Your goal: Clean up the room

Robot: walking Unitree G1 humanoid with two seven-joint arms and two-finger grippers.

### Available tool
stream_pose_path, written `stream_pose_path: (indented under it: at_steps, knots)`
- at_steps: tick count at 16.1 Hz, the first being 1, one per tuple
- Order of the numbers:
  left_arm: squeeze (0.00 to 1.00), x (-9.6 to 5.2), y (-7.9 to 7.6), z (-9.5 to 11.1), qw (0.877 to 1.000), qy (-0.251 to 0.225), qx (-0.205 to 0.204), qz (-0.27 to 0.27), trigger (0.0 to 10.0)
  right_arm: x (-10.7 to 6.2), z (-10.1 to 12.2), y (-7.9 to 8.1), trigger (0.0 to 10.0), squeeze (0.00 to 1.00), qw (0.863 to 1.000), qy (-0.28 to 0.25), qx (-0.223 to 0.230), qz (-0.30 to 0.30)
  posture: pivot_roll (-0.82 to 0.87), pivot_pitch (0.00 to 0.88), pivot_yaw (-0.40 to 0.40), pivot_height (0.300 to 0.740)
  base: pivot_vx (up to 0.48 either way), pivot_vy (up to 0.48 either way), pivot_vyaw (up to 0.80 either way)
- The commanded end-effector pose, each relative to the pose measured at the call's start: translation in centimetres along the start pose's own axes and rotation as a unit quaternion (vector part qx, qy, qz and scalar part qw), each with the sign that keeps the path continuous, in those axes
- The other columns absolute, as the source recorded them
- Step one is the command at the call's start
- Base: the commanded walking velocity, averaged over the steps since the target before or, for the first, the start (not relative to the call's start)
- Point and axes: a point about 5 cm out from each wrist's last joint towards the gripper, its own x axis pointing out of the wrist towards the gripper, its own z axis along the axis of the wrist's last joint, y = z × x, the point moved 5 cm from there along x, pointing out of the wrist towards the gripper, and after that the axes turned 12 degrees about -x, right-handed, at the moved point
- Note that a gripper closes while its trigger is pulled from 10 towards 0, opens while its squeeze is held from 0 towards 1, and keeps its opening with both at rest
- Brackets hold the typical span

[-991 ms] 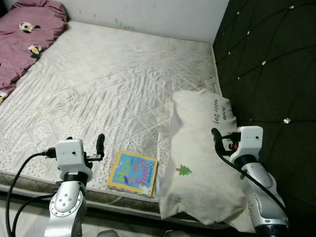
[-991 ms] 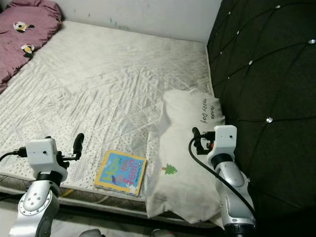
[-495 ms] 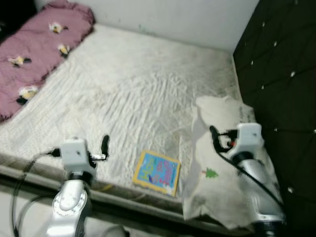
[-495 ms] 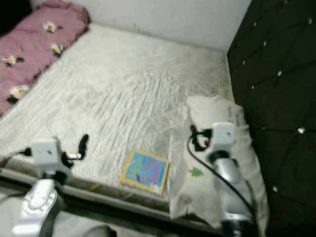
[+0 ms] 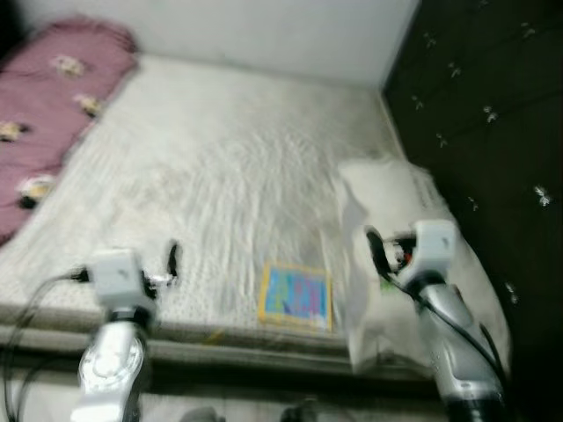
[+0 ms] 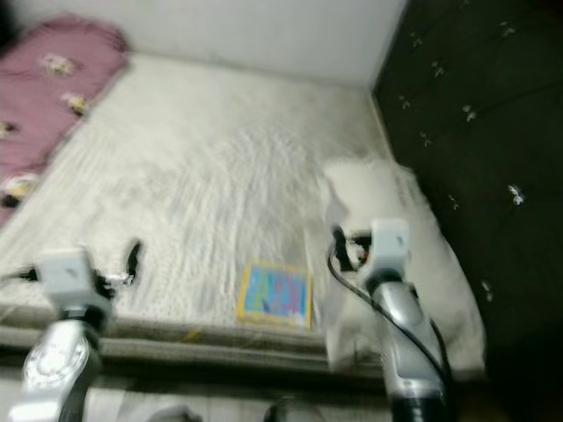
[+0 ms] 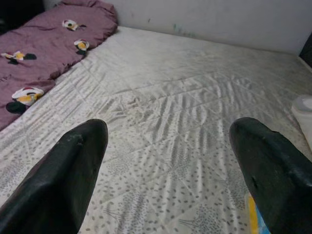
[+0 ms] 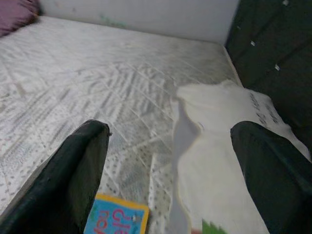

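Camera's swung and blurred since a moment ago, so the robot's repositioning by the book (image 5: 296, 295); both grippers (image 7: 165, 170) (image 8: 168, 175) spread wide, holding nothing, nothing tidied yet.

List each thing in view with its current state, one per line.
Book: lying flat, cover up, near the mattress's front edge.
Pillow: lying rumpled by the dark headboard.
Purple blanket: bunched along the mattress's left side.
Mattress: bare, quilted cover wrinkled.
Left gripper: open, empty, above the mattress.
Right gripper: open, empty, above book and pillow.
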Motion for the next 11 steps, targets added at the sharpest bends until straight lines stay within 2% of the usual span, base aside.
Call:
stream_pose_path:
  at_steps: [1, 2, 5, 11]
  knots:
    - [0.00, 0.1, -0.9, -0.3, 1.000, 0.009, -0.017, -0.014, 10.0, 0.0, 0.1, -0.7, 10.0, 0.00, 1.000, 0.001, -0.004, -0.007, -0.02, 0.000, -0.057, 0.740, 0.000, 0.000, -0.80]
    - [0.00, 0.2, -1.0, -0.2, 1.000, 0.007, -0.017, -0.016, 10.0, 0.0, 0.1, -0.7, 10.0, 0.00, 1.000, 0.000, -0.001, -0.008, -0.02, 0.000, -0.056, 0.740, 0.000, 0.000, -0.63]
    - [0.00, 0.3, -1.2, -0.4, 0.999, 0.013, -0.028, -0.017, 10.0, 0.5, 0.6, -0.4, 10.0, 0.00, 1.000, -0.004, 0.008, -0.007, -0.02, 0.000, -0.051, 0.740, 0.000, 0.102, 0.00]
    - [0.00, 0.5, -0.9, -1.0, 0.999, 0.023, -0.029, -0.017, 10.0, 2.0, 1.7, 0.4, 10.0, 0.00, 0.999, -0.016, 0.028, -0.017, -0.02, 0.000, -0.032, 0.740, 0.000, 0.480, 0.00]
